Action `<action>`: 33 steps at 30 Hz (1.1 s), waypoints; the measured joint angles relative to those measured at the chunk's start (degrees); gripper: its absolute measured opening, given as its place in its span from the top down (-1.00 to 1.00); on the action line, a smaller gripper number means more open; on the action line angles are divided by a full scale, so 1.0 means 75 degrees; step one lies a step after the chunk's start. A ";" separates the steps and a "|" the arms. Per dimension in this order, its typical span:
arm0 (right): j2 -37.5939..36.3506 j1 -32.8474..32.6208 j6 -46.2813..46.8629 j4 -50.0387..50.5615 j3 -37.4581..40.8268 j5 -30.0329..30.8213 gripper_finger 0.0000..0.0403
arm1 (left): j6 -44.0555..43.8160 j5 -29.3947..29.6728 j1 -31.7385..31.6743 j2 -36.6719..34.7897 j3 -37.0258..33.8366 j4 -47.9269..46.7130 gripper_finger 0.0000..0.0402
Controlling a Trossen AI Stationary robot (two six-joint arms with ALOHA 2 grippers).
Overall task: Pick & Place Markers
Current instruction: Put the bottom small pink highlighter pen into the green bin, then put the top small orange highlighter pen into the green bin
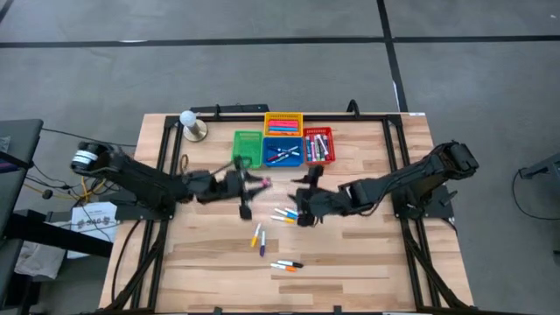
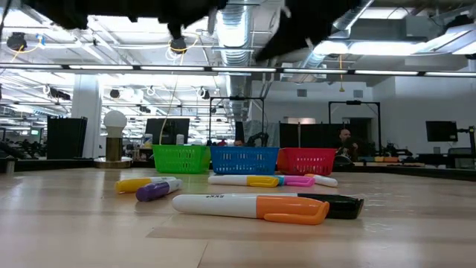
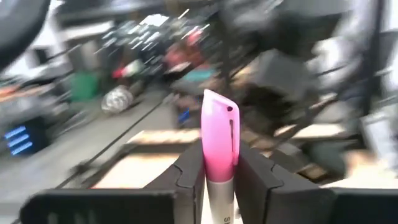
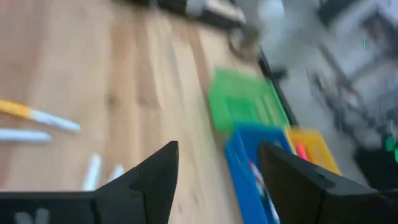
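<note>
— Markers first: where is the pink-capped white-barrelled marker [image 3: 219, 140]?

— Pinched between the two dark fingers of the left gripper [image 1: 254, 184], cap pointing out past the fingertips, above the wooden table [image 1: 210, 271], just before the green plastic basket [image 1: 248, 143].

— And farther right?

— Several thin white-barrelled markers [image 1: 283, 214] lie loose on the boards, just beside the right gripper [image 1: 304, 210]. Its fingers [image 4: 155, 171] are spread, with nothing between them. More pens sit in the blue plastic basket [image 1: 283, 153] and the red plastic basket [image 1: 319, 145].
</note>
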State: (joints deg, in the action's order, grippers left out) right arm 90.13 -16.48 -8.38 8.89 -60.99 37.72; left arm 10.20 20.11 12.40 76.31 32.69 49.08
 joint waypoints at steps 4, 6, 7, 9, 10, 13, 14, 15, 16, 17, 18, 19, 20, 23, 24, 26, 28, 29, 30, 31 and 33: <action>-0.0118 0.0418 0.1305 0.1333 0.0000 -0.0016 0.03 | -0.0313 0.0427 -0.1024 -0.0963 -0.0003 -0.1737 0.70; -0.0116 0.0588 0.1710 0.1605 0.0076 -0.0034 0.06 | -0.0633 0.0440 -0.1742 -0.1188 -0.0003 -0.2336 0.74; -0.0116 0.0661 0.1845 0.1646 0.0174 -0.0036 0.08 | -0.0813 0.0454 -0.2093 -0.1201 -0.0003 -0.2524 0.76; -0.0116 0.0788 0.1986 0.1461 0.0467 -0.0034 0.11 | -0.1171 0.0424 -0.2802 -0.1172 -0.0006 -0.3045 0.76; -0.0116 0.0846 0.2057 0.1286 0.0637 -0.0030 0.13 | -0.1346 0.0276 -0.3131 -0.1077 -0.0006 -0.3153 0.74; -0.0116 0.0995 0.2436 0.0792 0.1105 -0.0010 0.18 | -0.1786 -0.0355 -0.3949 -0.0708 -0.0006 -0.3549 0.69; -0.0116 0.1036 0.2592 0.0575 0.1258 -0.0014 0.20 | -0.1890 -0.0466 -0.4135 -0.0554 -0.0006 -0.3586 0.69; -0.0116 0.1068 0.2726 0.0379 0.1409 -0.0014 0.22 | -0.1992 -0.0515 -0.4291 -0.0409 -0.0006 -0.3605 0.69; -0.0116 0.1081 0.2839 0.0136 0.1559 -0.0020 0.24 | -0.2044 -0.0542 -0.4432 -0.0276 -0.0006 -0.3640 0.70; -0.0116 0.1068 0.2913 -0.0123 0.1690 -0.0015 0.27 | -0.2091 -0.0565 -0.4536 -0.0107 -0.0006 -0.3628 0.71; -0.0116 0.1039 0.2927 -0.0377 0.1795 -0.0020 0.29 | -0.2173 -0.0584 -0.4611 0.0048 -0.0006 -0.3626 0.73; -0.0116 0.0995 0.2926 -0.0574 0.1867 -0.0021 0.32 | -0.2239 -0.0602 -0.4675 0.0202 -0.0006 -0.3641 0.73; -0.0116 0.0953 0.2928 -0.0749 0.1925 -0.0024 0.34 | -0.2306 -0.0625 -0.4738 0.0358 -0.0006 -0.3637 0.73; -0.0116 0.0878 0.2929 -0.1191 0.2068 -0.0030 0.41 | -0.2522 -0.0693 -0.4858 0.0743 -0.0007 -0.3631 0.68; -0.0116 0.0860 0.2931 -0.1286 0.2099 -0.0030 0.43 | -0.2585 -0.0718 -0.4901 0.0841 -0.0007 -0.3625 0.64; -0.0116 0.0850 0.2937 -0.1497 0.2159 -0.0030 0.44 | -0.2620 -0.0718 -0.4937 0.0963 -0.0006 -0.3606 0.56; -0.0116 0.0850 0.2940 -0.1610 0.2183 -0.0036 0.44 | -0.2570 -0.0717 -0.4934 0.1017 -0.0006 -0.3603 0.48; -0.0116 0.0850 0.2944 -0.1644 0.2183 -0.0039 0.44 | -0.2568 -0.0728 -0.4931 0.1027 -0.0008 -0.3602 0.44; -0.0116 0.0850 0.3013 -0.1653 0.2183 -0.0036 0.43 | -0.2570 -0.0742 -0.4925 0.1025 -0.0007 -0.3602 0.40; -0.0116 0.0850 0.3147 -0.1651 0.2183 -0.0039 0.42 | -0.2577 -0.0804 -0.4925 0.1013 -0.0007 -0.3608 0.35; -0.0113 0.0850 0.3527 -0.1647 0.2183 -0.0037 0.39 | -0.2598 -0.0996 -0.4925 0.0951 -0.0009 -0.3630 0.27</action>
State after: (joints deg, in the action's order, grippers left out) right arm 89.27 -10.11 18.08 -3.46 -44.62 37.44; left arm -9.29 12.64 -24.53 83.44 32.62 21.86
